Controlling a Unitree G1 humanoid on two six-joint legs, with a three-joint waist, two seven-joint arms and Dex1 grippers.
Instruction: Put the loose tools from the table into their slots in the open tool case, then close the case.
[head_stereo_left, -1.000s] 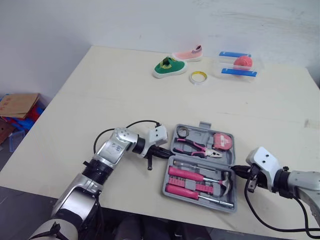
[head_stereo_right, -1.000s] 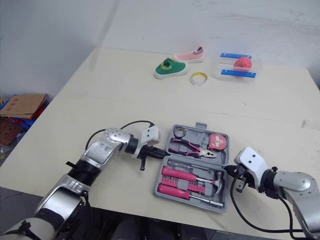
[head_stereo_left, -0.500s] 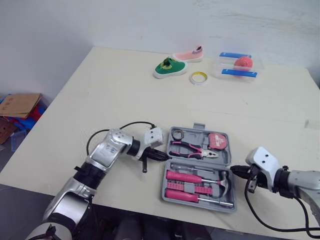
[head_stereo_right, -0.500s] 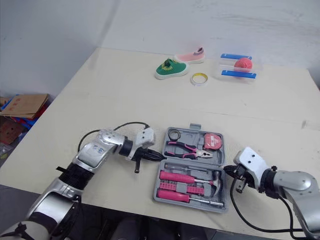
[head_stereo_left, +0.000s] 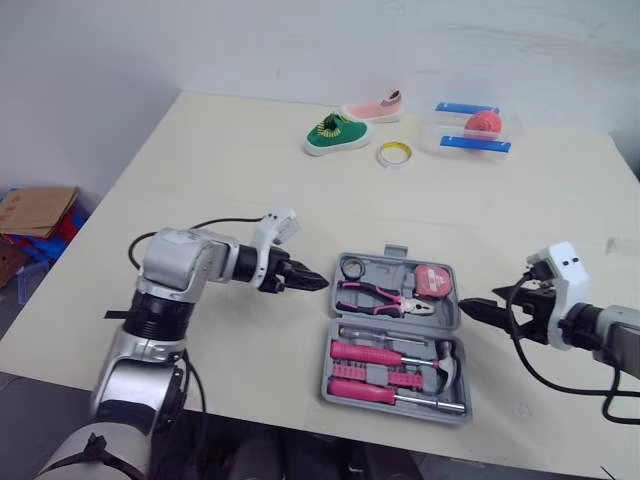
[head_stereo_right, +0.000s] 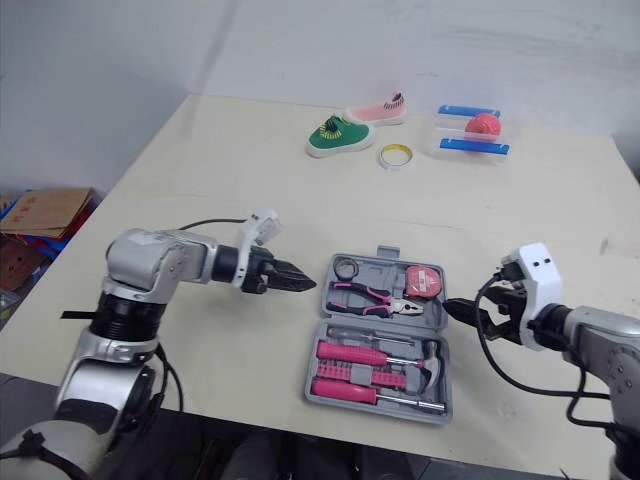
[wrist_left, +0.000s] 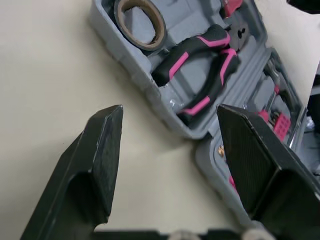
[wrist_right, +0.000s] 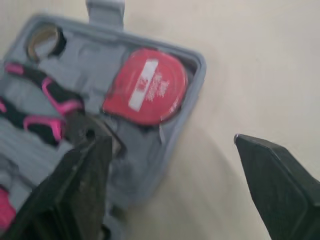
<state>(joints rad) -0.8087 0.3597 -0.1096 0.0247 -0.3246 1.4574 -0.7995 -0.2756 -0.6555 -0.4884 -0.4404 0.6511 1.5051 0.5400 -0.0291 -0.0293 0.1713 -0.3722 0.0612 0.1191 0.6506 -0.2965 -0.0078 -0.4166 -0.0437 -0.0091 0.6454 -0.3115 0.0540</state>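
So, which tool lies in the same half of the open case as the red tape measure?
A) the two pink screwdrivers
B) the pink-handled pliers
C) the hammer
B: the pliers lie beside the red tape measure in the far half of the tool case, while the hammer and the screwdrivers sit in the near half.

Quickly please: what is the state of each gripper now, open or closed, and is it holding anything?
Left gripper: open, holding nothing.
Right gripper: open, holding nothing.
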